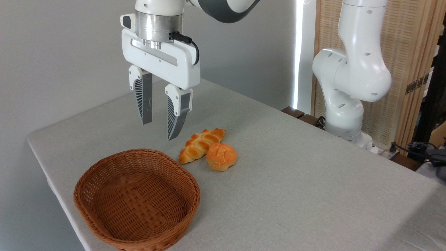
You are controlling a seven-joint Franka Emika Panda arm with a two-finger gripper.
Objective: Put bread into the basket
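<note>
My gripper [159, 129] hangs in the air with its two fingers fully open, and it holds nothing. It is above the table [296, 181], higher than the basket [136, 198] and a little behind its far rim.

The bun [221, 157] lies on the table to the right of the basket, near it but not touching. Behind the bun, pressed against its left side, lies the loaf [201, 145], which points away from the basket at an angle. The basket is empty. I judge that the pick is not yet started.

The bun looks light and soft, with a cracked, lumpy top. I think it will give under pressure, so a gentle squeeze is enough; a hard one may dent it. Its skin looks dry and not slippery. It is round, so I should take it across the widest part, low on the sides, and not on the uneven top.

The loaf is the difficulty. One finger must go down on the side where the two touch, or I turn my fingers so that they close on the free sides of the bun. Otherwise I may push or catch the loaf too.
</note>
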